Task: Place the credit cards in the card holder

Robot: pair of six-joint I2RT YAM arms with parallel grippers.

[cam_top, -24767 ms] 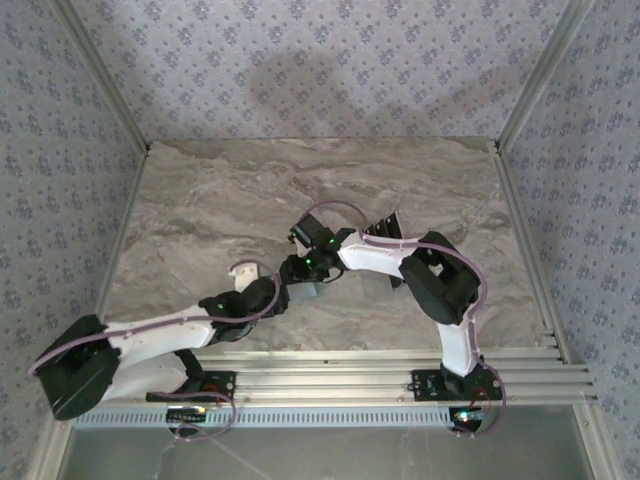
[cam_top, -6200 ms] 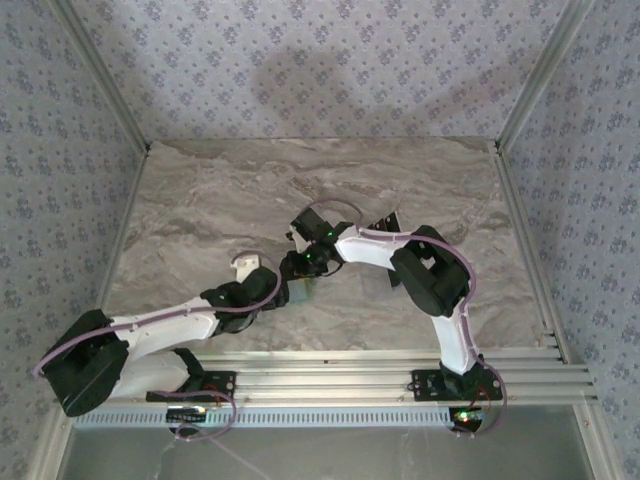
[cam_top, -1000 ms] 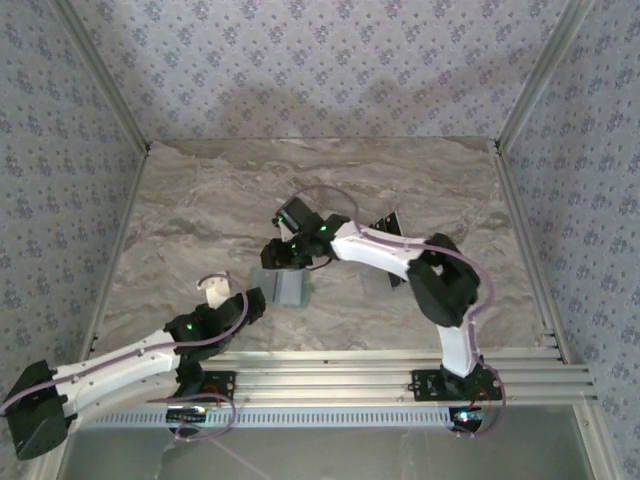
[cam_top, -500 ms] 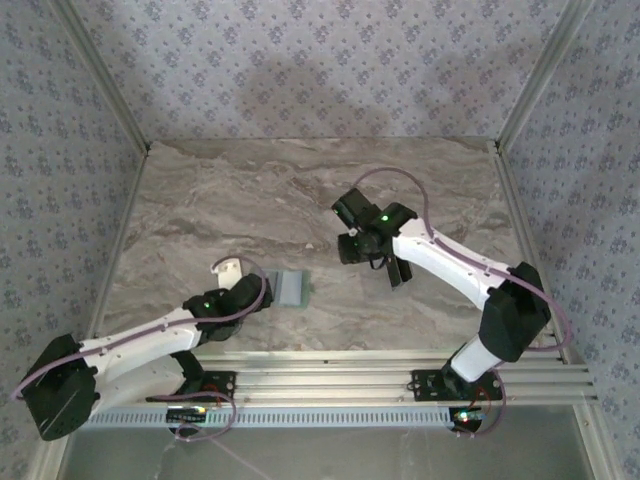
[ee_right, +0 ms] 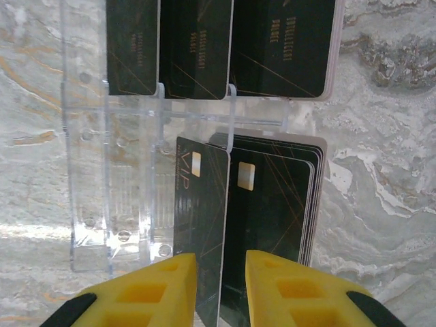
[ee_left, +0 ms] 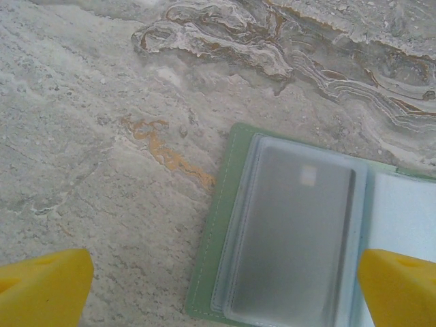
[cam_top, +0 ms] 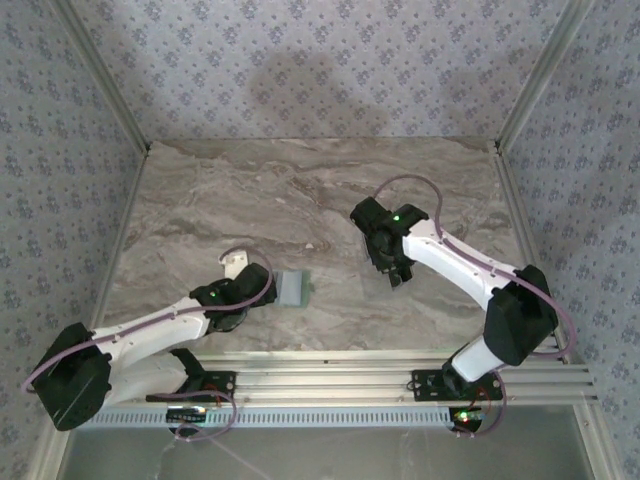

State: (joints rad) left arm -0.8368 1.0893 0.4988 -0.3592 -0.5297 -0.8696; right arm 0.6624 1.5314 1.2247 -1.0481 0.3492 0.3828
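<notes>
The card holder (cam_top: 293, 288) lies open on the marble, a sage-green cover (ee_left: 216, 228) with a clear sleeve (ee_left: 293, 231) inside. My left gripper (cam_top: 264, 286) hovers just left of it and is wide open; its yellow fingertips (ee_left: 42, 286) stand at the bottom corners of the left wrist view. Dark credit cards (ee_right: 276, 197) stand stacked in a clear rack (cam_top: 396, 274). My right gripper (ee_right: 221, 293) is at the stack with its jaws narrow. One VIP card (ee_right: 201, 225) leans out between the fingers (ee_right: 146, 293), and a gap is left on its right side.
The clear acrylic rack (ee_right: 116, 170) has empty slots on its left. A further row of dark cards (ee_right: 197, 48) stands behind the stack. Aluminium rails (cam_top: 400, 372) run along the near table edge, and wallpapered walls close in the other sides.
My right arm swung right, from over the holder to the card rack, and its jaws narrowed. My left gripper stayed near the holder, still wide open.
</notes>
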